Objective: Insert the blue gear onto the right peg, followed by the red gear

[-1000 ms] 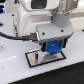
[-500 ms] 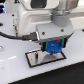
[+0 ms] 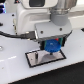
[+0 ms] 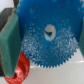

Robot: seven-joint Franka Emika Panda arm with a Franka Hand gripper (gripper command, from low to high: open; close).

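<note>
change: over the last second, arm shifted slightly toward the exterior view's left with the blue gear | claw (image 3: 52, 46) clamped on blue gear (image 4: 47, 37) above plate (image 3: 34, 59) | red gear (image 4: 19, 70) waits | peg insertion pending

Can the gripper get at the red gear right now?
Probably not: the gripper looks shut on the blue gear, hanging over the plate. The red gear lies beneath, partly covered by blue gear and finger pad.

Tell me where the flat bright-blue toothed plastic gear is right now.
In the exterior view, the flat bright-blue toothed plastic gear sits in the gripper, just above the black-bordered grey plate, toward that plate's end on the exterior view's right.
</note>
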